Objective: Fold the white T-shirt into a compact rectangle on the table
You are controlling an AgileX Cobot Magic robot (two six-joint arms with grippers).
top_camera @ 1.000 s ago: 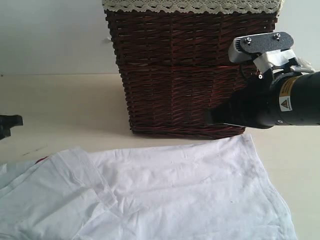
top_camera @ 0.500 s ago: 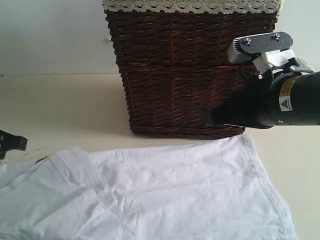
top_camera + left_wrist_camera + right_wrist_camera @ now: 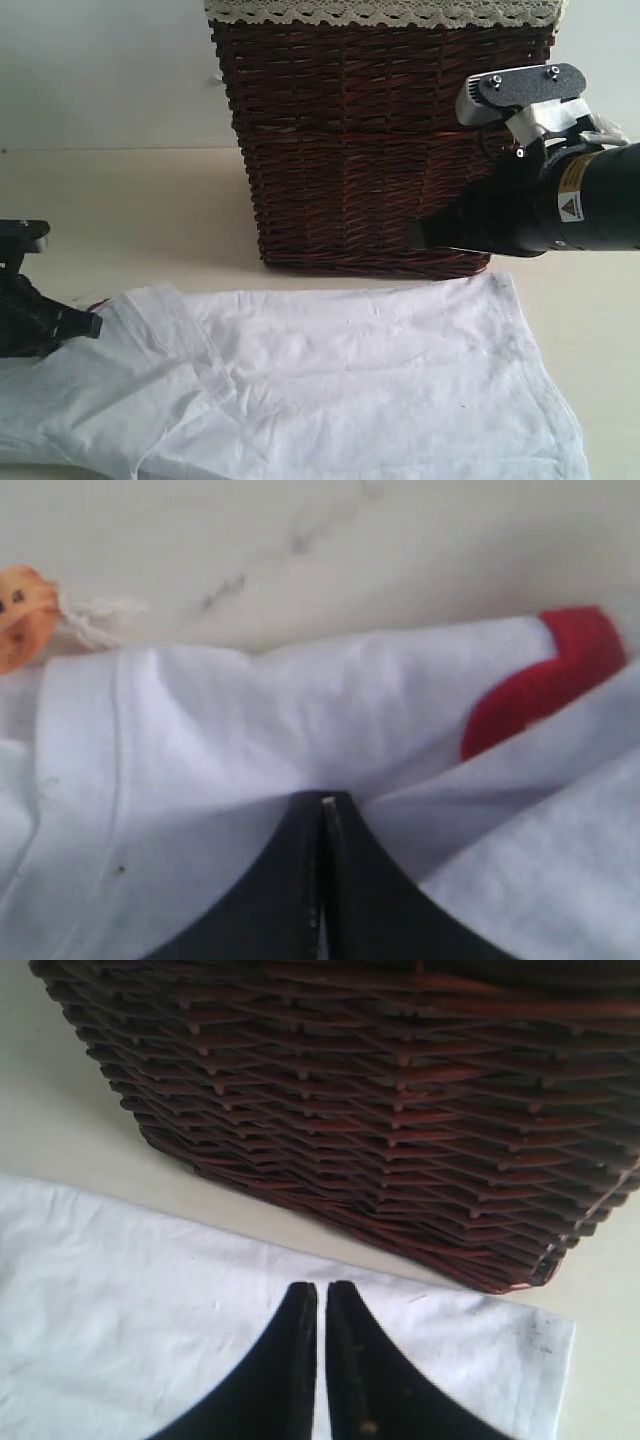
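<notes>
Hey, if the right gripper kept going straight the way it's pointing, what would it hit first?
Probably the dark wicker basket, low on its wall. The shut right gripper hangs over the edge of the white T-shirt, though depth is unclear.

Lab mock-up of a laundry corner: wicker basket [image 3: 350, 150], bare cream table [image 3: 130, 200], robot arm [image 3: 560, 210].

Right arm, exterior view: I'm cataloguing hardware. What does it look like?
The right arm is a glossy black cylinder bearing a yellow warning-triangle label, topped by a grey metal bracket with screws and white cables. Its fingers are black, tapered.
</notes>
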